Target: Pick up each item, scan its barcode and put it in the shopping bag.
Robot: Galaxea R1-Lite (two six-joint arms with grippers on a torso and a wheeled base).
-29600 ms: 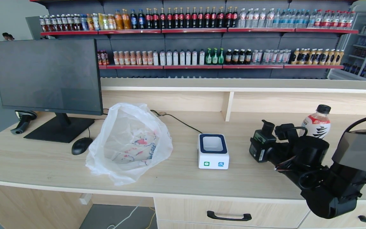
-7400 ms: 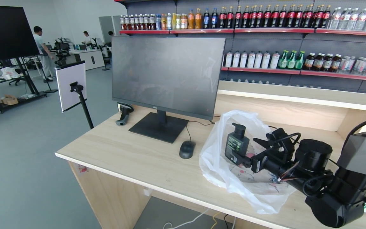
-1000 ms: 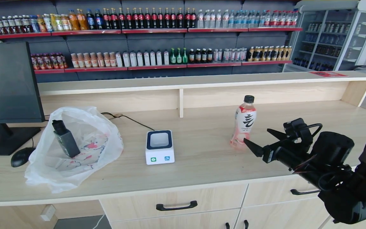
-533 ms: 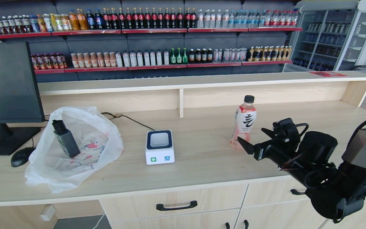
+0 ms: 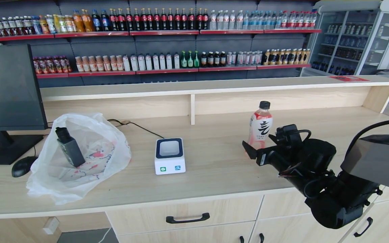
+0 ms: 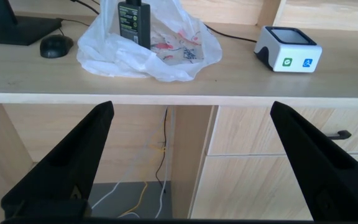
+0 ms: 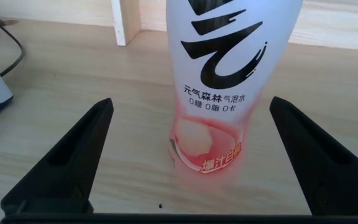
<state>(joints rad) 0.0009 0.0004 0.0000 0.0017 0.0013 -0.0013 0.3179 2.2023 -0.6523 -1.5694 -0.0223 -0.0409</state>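
Black and spread wide, the right claw hung low over the desk. Its two fingers flanked the base of the upright pink drink bottle, with a strip of bare wood showing on either side. Open desk lay all round the bottle, and the front edge ran under the arm just behind the claw. Well off to this claw's left sat the white scanner. Farther that way stood the shopping bag, mouth up, a dark pump bottle leaning inside. Beyond the drink bottle rose the back ledge and its divider. The left claw, also spread, hung below the desk's front edge, facing the drawer fronts.
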